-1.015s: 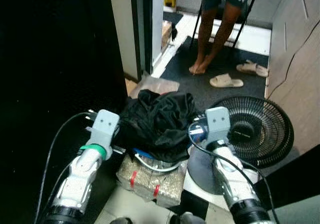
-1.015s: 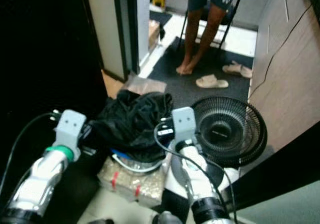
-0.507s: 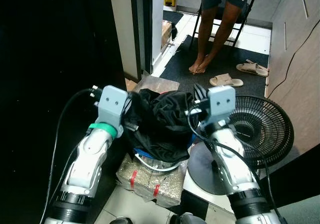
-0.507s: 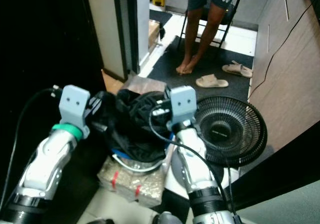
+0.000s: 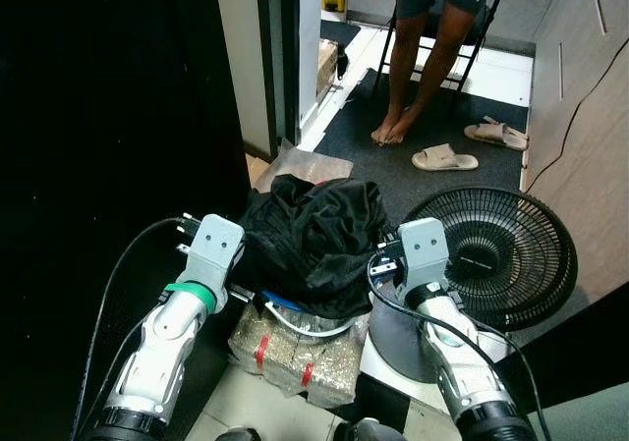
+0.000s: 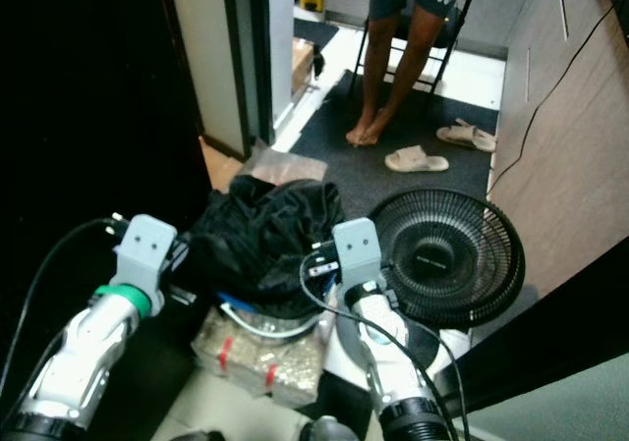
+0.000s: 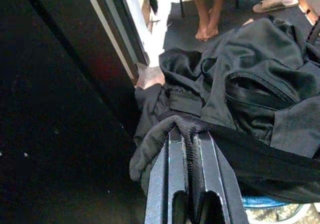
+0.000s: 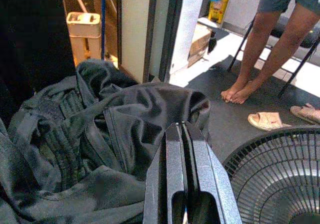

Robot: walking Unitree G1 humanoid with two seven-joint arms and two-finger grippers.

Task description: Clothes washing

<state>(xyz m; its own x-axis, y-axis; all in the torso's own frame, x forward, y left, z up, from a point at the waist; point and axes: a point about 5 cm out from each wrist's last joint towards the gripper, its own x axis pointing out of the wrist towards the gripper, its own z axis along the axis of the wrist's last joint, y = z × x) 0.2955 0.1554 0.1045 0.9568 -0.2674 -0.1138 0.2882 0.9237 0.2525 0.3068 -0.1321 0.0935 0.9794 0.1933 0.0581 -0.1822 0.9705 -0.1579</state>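
Left pincer (image 7: 189, 134) grips the black garment's (image 5: 314, 235) ribbed hem; right pincer (image 8: 182, 134) is closed, empty. Garment lies heaped, no clear axis, over a basin (image 5: 295, 318) on a wrapped package beside a fan (image 5: 491, 254).

The black clothes (image 5: 314, 235) are soft matt cloth, wrinkled, with a ribbed band. The fan (image 5: 491, 254) has a black grille of thin bars. The floor mat (image 5: 423, 137) looks dark and rough.

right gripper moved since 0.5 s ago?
Yes. The right gripper has dropped and pulled back toward the robot: its wrist block sat level with the top of the fan grille, and now sits lower against the fan's left edge.
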